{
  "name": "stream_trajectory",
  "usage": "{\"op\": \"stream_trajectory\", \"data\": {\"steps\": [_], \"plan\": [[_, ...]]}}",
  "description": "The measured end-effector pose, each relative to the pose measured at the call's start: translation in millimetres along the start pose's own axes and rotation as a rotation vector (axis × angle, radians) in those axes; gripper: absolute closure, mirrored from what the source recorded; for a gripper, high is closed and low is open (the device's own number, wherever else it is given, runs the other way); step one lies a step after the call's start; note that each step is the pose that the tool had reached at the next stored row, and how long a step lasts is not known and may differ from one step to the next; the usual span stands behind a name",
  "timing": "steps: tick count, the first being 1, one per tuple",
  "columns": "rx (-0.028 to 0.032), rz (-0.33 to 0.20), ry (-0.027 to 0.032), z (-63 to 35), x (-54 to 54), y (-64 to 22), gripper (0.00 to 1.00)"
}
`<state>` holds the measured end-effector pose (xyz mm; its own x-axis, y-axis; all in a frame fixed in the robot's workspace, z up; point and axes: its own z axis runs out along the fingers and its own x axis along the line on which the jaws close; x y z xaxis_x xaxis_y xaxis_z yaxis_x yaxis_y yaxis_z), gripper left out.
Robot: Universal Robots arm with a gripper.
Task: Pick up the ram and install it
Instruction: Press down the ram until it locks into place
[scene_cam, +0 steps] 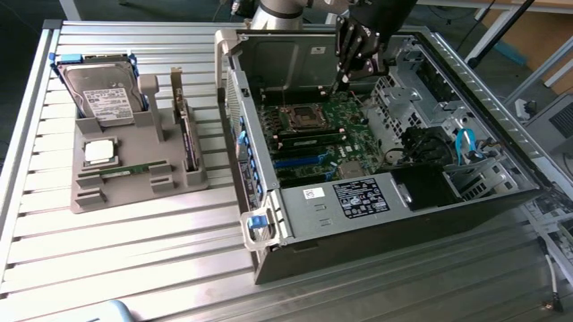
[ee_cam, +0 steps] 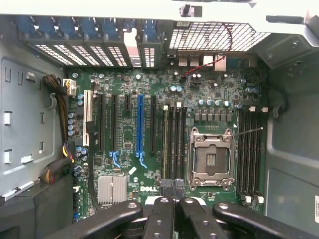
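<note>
One ram (scene_cam: 133,169), a thin green stick, lies in the grey tray (scene_cam: 125,196) at the exterior view's left. A second green ram (scene_cam: 312,138) stands edge-up in a memory slot (ee_cam: 166,144) beside the empty processor socket (ee_cam: 211,158) on the motherboard. My gripper (scene_cam: 345,78) hangs inside the open computer case (scene_cam: 358,194), above the motherboard's far part. In the wrist view its black fingers (ee_cam: 159,209) meet over the end of those slots, and my gripper (ee_cam: 172,185) is shut with nothing visible between the tips.
The tray also holds a hard drive (scene_cam: 103,97), a square silver processor (scene_cam: 98,151) and an upright dark expansion card (scene_cam: 186,137). Case walls, a drive cage (scene_cam: 421,87) and cables (scene_cam: 465,144) surround the motherboard. Everything rests on a ribbed aluminium table (scene_cam: 134,248).
</note>
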<state>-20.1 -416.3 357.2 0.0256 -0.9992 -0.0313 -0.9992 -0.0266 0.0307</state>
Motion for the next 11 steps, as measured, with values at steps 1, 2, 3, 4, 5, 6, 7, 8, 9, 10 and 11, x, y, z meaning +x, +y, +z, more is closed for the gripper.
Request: {"op": "stream_trajectory", "data": {"steps": [1,2,3,4,5,6,7,8,9,10,11], "plan": [[0.0000,0.000,-0.0001,0.0,0.0,0.0,0.89],[0.0000,0.000,0.0000,0.0,0.0,0.0,0.89],[0.0000,0.000,0.0000,0.0,0.0,0.0,0.89],[0.0000,0.000,0.0000,0.0,0.0,0.0,0.89],[0.0000,0.000,0.0000,0.0,0.0,0.0,0.89],[0.0000,0.000,0.0000,0.0,0.0,0.0,0.89],[0.0000,0.000,0.0000,0.0,0.0,0.0,0.89],[0.0000,0.000,-0.0001,0.0,0.0,0.0,0.89],[0.0000,0.000,0.0000,0.0,0.0,0.0,0.89],[0.0000,0.000,0.0000,0.0,0.0,0.0,0.89],[0.0000,0.002,-0.0001,0.0,0.0,0.0,0.89]]}}
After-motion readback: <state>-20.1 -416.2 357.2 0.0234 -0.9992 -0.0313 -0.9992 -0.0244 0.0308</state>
